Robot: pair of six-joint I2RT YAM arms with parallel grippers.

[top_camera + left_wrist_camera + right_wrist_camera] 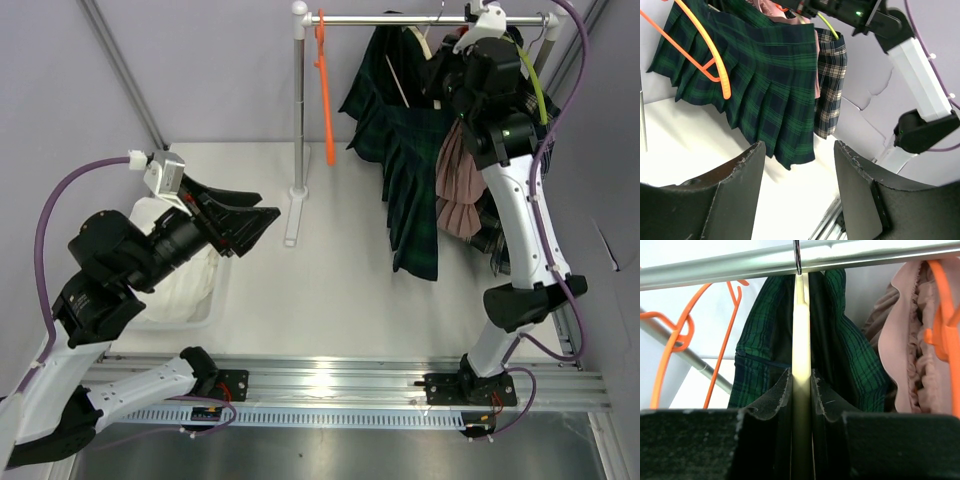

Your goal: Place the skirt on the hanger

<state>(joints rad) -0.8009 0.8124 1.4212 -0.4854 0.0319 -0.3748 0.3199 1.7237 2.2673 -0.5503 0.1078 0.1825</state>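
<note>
The skirt (pixel 405 170) is hanging up near the rail (pixel 420 19), at the far side of the table (pixel 330 290). It is dark green with thin dark blue lines crossing over it, making squares. It is full of neat folds that are running from top to bottom. The bottom edge is spreading out wide and is hanging in the air above the table. From the left wrist view, the folds are fanning out and the cloth is looking smooth.

The right gripper (pixel 800 377) is up by the rail. Its two fingers are squeezing tight on a pale hanger (pixel 801 330). The hanger's thin metal hook (pixel 797 255) is sitting over the rail. The green cloth is hanging on both sides of this hanger, right behind the fingers.

A pink skirt (pixel 910 355) with ruffles is hanging just to the right of the green one. A checked skirt (pixel 829 85) in tan and black is hanging beside them too. An orange hanger (pixel 325 90) is hanging bare, farther left on the rail.

The left gripper (pixel 268 205) is staying high over the table, well away from the skirt. Its fingers are spread wide apart and are holding nothing. A white bin (pixel 190 290) is sitting under that arm.
</note>
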